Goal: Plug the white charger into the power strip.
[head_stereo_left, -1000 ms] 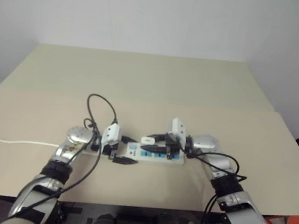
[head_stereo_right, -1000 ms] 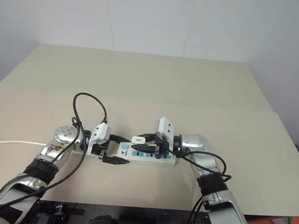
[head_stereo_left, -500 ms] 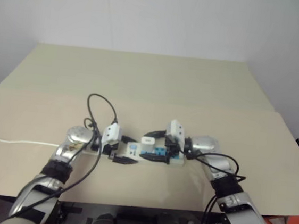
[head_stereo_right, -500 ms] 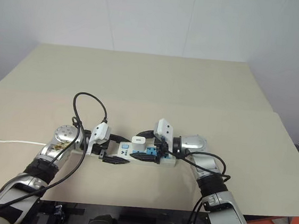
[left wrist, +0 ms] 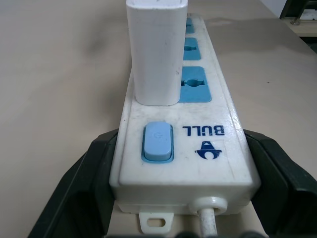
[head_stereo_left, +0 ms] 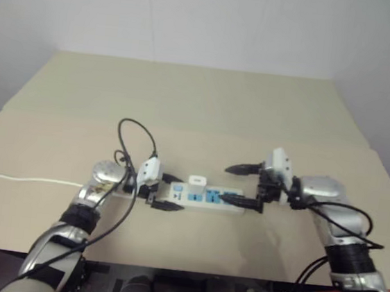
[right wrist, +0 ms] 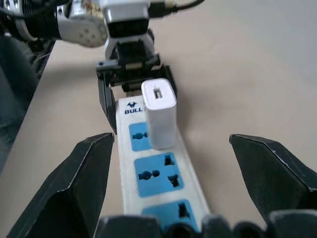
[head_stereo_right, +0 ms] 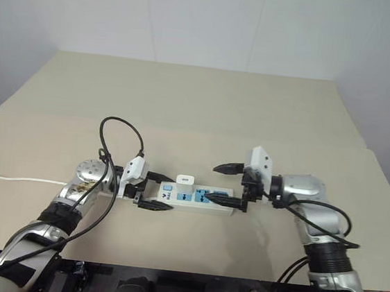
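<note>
The head stereo pair looks forward and down from above the beige rectangular tabletop (head_stereo_right: 200,98), taking in both arms from a distance; the two eye views share the whole scene, offset sideways. The left wrist camera sits very close to the switch end of the long white plastic power strip (left wrist: 208,124), looking along its length. The right wrist camera faces the opposite way along the same strip from farther off. Both wrist views share the upright white cube-shaped charger (right wrist: 159,113).
</note>
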